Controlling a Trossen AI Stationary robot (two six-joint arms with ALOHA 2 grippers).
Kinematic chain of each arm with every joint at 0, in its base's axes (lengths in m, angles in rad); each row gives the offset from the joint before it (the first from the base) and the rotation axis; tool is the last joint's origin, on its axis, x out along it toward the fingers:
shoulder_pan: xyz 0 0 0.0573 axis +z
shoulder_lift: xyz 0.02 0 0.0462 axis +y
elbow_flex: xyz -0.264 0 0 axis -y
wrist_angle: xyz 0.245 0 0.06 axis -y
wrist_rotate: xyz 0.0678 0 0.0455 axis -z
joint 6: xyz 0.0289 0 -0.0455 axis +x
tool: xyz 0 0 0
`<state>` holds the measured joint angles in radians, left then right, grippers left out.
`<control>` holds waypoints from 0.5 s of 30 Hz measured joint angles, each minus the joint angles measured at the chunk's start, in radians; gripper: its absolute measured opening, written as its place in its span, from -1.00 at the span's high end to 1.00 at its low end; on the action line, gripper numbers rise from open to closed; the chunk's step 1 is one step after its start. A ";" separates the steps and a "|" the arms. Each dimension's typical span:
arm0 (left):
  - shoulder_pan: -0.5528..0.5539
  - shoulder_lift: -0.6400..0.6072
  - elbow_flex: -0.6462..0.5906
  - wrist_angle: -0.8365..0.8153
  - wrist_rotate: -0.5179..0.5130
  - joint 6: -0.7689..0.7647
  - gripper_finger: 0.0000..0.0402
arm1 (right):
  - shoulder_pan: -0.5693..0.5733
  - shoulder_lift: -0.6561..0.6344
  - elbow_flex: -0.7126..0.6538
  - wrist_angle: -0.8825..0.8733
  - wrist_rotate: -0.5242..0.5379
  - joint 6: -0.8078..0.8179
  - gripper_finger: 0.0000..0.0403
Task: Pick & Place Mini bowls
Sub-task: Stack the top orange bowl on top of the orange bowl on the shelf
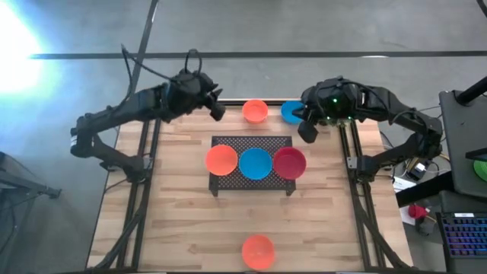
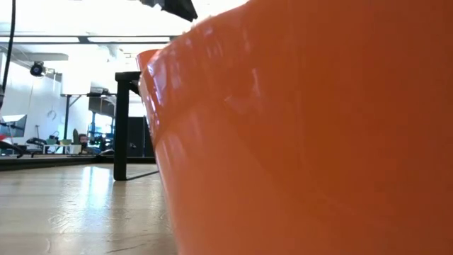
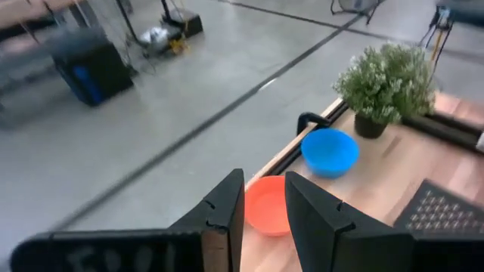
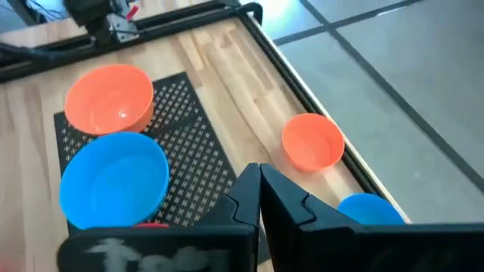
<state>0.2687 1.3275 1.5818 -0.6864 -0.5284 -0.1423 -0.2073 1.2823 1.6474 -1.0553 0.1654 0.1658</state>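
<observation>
With three bowls on the rack (image 1: 251, 144), the left gripper (image 1: 218, 111), jaws open and empty, hangs beside the orange bowl (image 1: 255, 111) at the table's (image 1: 183, 221) far edge, the right gripper (image 1: 307, 132) shut empty; a careless approach could knock it off.

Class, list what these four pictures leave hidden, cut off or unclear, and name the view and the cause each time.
- Low view: a near orange bowl fills much of the picture, hiding most of the rack and the other bowls.
- Right wrist view: the red bowl is a sliver behind the right gripper.
- High view: the potted plant is hidden under the right arm.
- Left wrist view: the rack is cut by the edge.
</observation>
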 joint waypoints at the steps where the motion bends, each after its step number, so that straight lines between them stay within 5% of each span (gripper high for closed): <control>1: 0.023 0.004 0.000 0.006 0.026 -0.030 0.54 | -0.005 0.000 0.000 0.000 0.000 0.000 0.96; 15: 0.166 0.180 0.000 0.088 0.171 -0.117 0.54 | -0.093 -0.014 -0.001 0.002 0.074 -0.009 0.96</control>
<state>0.4350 1.5075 1.5822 -0.5980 -0.3569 -0.2589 -0.3007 1.2688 1.6466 -1.0529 0.2393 0.1565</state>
